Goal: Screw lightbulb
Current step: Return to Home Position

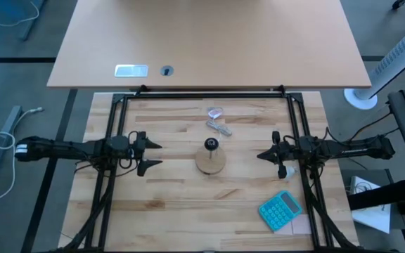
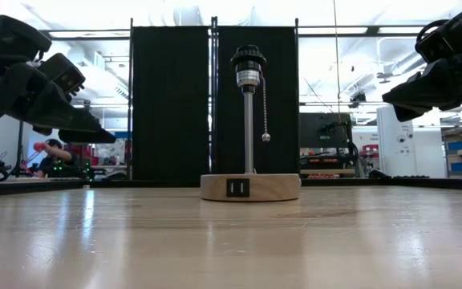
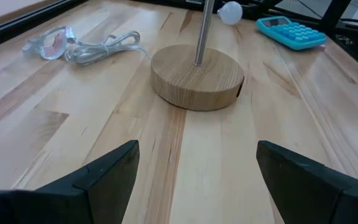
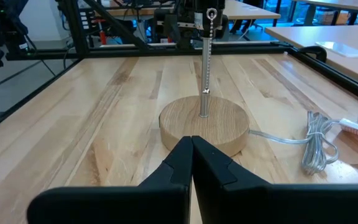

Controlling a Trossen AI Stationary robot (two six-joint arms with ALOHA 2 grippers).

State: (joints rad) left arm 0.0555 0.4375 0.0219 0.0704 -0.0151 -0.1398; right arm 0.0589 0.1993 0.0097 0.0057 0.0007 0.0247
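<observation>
- Homing step, I judge; the small white rounded lightbulb (image 1: 287, 171) lies on the bench (image 1: 167, 204), three o'clock of the tan wooden lamp disc (image 1: 211, 163).
- Fingers: the left gripper (image 1: 153, 154) is released; the right gripper (image 1: 260, 155) is clenched on nothing.
- Next calls for the right gripper to open over the bulb.

The lightbulb (image 1: 285, 171) is small, white and rounded, and lies loose on the wooden surface (image 1: 167, 204) on the right arm's side. It rests well apart from the lamp's round wooden base (image 1: 210, 161), not in the socket at the top of the lamp's stem. In the high view it sits just beside the right arm's wrist, behind the closed right claw (image 1: 261, 155) and not held by it. The teal calculator (image 1: 280, 210) lies near it, toward the front edge. Which way its screw neck points cannot be told.
</observation>
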